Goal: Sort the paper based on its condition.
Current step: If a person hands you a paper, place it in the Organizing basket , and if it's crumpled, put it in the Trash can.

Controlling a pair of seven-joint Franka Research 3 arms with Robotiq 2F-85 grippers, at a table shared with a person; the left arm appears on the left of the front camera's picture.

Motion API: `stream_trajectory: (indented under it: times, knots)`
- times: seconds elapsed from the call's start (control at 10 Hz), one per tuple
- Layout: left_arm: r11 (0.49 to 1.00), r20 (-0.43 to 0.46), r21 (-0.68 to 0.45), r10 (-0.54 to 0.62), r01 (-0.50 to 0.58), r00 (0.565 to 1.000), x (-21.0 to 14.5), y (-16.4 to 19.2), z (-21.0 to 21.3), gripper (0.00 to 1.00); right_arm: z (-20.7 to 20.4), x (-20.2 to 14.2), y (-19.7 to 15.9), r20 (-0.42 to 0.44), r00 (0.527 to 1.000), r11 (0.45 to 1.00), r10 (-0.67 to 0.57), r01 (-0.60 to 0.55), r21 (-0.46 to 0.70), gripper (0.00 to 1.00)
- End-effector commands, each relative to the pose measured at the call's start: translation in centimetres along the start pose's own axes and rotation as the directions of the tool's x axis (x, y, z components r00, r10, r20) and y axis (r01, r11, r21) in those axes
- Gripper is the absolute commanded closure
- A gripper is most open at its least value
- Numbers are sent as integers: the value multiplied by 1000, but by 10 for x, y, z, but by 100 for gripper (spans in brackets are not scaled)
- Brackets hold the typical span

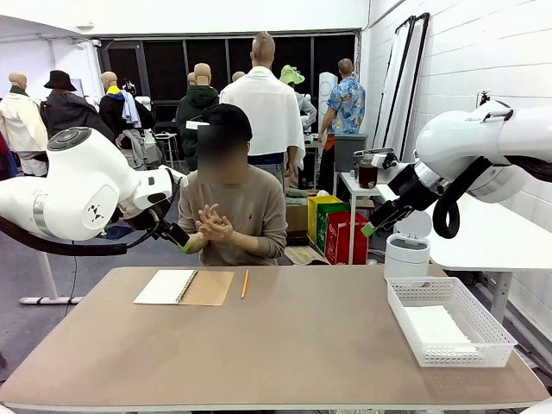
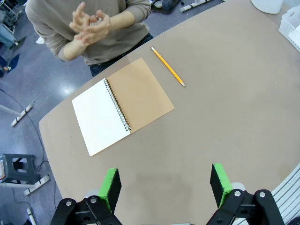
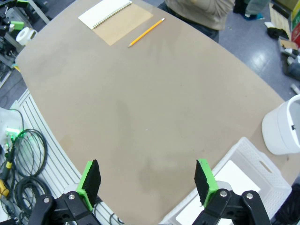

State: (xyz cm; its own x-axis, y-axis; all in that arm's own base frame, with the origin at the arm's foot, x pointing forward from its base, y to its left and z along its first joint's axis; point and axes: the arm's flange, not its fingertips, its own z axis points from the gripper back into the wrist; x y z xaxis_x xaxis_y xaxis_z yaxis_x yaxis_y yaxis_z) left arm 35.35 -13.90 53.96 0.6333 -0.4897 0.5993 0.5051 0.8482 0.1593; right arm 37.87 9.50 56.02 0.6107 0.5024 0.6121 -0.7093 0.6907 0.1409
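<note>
Paper [image 1: 435, 326] is found laid flat in the basket [image 1: 461, 355], sorting being judged barely begun, while left pincer [image 2: 165, 182], well apart from it, and right pincer [image 3: 147, 179], near it, are held released and empty.

White rounded arms [image 1: 78, 185], black gripper [image 2: 164, 174] (green pads [image 2: 110, 185]).

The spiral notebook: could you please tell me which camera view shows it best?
The left wrist view: the notebook lies whole, seen from above, with its white page, spiral and brown cover plain. The front view shows it foreshortened toward the far side; the right wrist view shows it small at the top edge.
</note>
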Motion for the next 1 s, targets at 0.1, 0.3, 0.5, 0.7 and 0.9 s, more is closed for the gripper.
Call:
stream_trajectory:
  times: [0.1, 0.3, 0.5, 0.7, 0.9]
  knots:
    - [1000, 0, -1, 1, -1, 1000, -1, 1, 0, 0, -1, 1, 0, -5, 1000, 1000, 0, 0, 4, 0]
    - [1000, 0, -1, 1, -1, 1000, -1, 1, 0, 0, -1, 1, 0, -5, 1000, 1000, 0, 0, 4, 0]
    - [1000, 0, -1, 1, -1, 1000, -1, 1, 0, 0, -1, 1, 0, -5, 1000, 1000, 0, 0, 4, 0]
    - [1000, 0, -1, 1, -1, 1000, -1, 1, 0, 0, -1, 1, 0, -5, 1000, 1000, 0, 0, 4, 0]
    - [1000, 0, -1, 1, -1, 1000, -1, 1, 0, 0, -1, 1, 0, -5, 1000, 1000, 0, 0, 4, 0]
